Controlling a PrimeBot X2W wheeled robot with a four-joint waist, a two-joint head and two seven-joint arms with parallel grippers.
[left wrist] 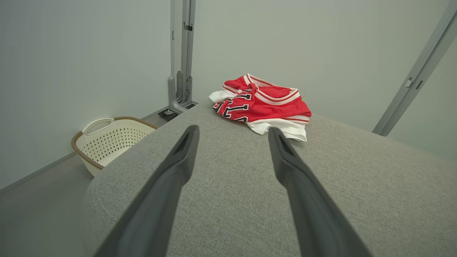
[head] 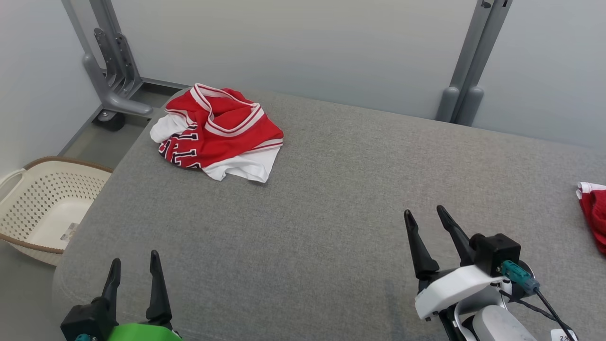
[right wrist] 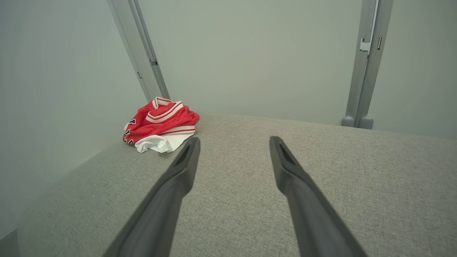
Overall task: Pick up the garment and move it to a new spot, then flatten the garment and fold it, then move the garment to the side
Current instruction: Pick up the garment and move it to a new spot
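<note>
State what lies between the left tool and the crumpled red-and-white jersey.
Just bare grey fabric surface. Nothing stands between the open left tool and the jersey; the head and left wrist views both show this.

I see bare grey worktop all way to garment far left; red cloth crowds right edge, basket off left edge.

walls: pale grey | metal posts: grey | padded surface: grey fabric | basket: cream, on floor
</note>
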